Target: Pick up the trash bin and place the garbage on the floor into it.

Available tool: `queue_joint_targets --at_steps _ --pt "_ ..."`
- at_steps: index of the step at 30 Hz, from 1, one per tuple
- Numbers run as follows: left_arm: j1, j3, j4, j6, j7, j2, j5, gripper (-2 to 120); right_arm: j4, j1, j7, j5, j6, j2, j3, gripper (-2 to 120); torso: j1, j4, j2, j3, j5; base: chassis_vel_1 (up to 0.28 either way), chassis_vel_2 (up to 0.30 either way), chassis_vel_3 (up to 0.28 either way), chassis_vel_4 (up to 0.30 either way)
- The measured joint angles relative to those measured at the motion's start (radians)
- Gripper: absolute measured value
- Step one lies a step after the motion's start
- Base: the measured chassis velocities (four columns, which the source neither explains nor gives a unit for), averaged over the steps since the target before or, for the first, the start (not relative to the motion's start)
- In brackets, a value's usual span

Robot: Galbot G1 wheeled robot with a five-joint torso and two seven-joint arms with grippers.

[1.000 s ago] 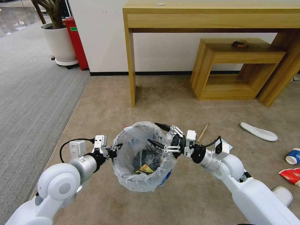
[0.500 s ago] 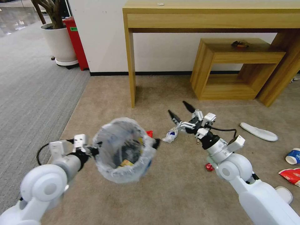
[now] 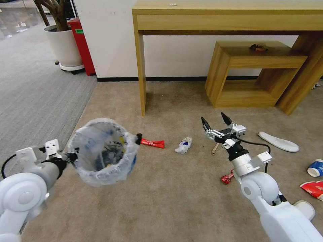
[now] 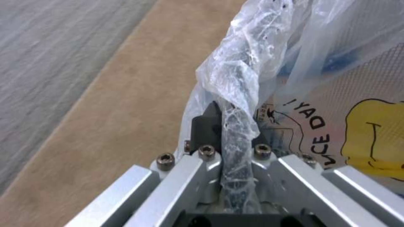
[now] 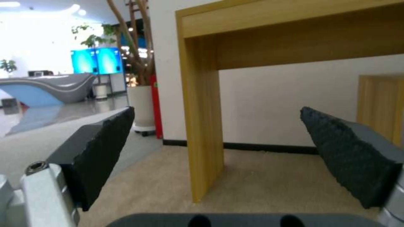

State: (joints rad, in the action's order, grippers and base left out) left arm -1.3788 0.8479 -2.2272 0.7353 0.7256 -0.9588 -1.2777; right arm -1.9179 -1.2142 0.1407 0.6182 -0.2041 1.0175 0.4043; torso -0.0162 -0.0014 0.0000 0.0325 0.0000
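Note:
The trash bin, lined with a crinkled clear bag, hangs tilted above the floor at the left. My left gripper is shut on its near rim; the left wrist view shows the gripper pinching rim and bag. My right gripper is open and empty, raised over a stick. Its black pads stand wide apart. Garbage on the carpet: a red wrapper, a white crumpled piece, a small red scrap, a white slipper, a blue cup.
A wooden table and a low wooden shelf stand against the far wall. At the far left are a potted plant and a red box on grey carpet. Red packaging lies at the right edge.
My left arm has swung the bin out to the left. The right gripper, which was at the bin's rim, has moved right and forward over the litter and stayed open.

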Motion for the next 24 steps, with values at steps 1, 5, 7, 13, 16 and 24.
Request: queue_joint_targets --at_steps 1,5,7,13,16,24 --pt "-0.005 0.019 0.014 0.000 0.028 -0.014 -0.008 0 0.000 -0.011 0.017 -0.013 -0.007 0.006 0.004 100 0.000 0.0000 0.000 0.000 -0.0002 0.000 0.000 0.000 0.000" --pt "-0.013 0.040 0.016 0.000 0.040 -0.025 -0.026 0 0.005 -0.014 0.027 -0.023 -0.008 0.012 0.004 100 0.000 0.0001 0.000 0.000 -0.0001 0.000 0.000 0.000 0.000" --pt "-0.018 0.054 0.010 0.000 0.042 -0.029 -0.039 0 0.009 -0.013 0.033 -0.024 -0.010 0.017 0.000 100 0.000 0.0000 0.000 0.000 0.0000 0.000 0.000 0.000 0.000" --pt "-0.021 0.056 -0.002 0.000 0.038 -0.031 -0.048 0 0.012 -0.011 0.042 -0.024 -0.013 0.025 -0.010 100 0.000 0.0000 0.000 0.000 0.0001 0.000 0.000 0.000 0.000" --pt "-0.017 0.049 -0.009 0.000 0.035 -0.034 -0.051 0 0.012 -0.012 0.044 -0.024 -0.013 0.026 -0.010 100 0.000 0.0000 0.000 0.000 0.0000 0.000 0.000 0.000 0.000" --pt "-0.013 0.039 -0.014 0.000 0.026 -0.035 -0.051 0 0.012 -0.021 0.045 -0.023 -0.015 0.022 -0.003 100 0.000 0.0000 0.000 0.000 0.0001 0.000 0.000 0.000 0.000"
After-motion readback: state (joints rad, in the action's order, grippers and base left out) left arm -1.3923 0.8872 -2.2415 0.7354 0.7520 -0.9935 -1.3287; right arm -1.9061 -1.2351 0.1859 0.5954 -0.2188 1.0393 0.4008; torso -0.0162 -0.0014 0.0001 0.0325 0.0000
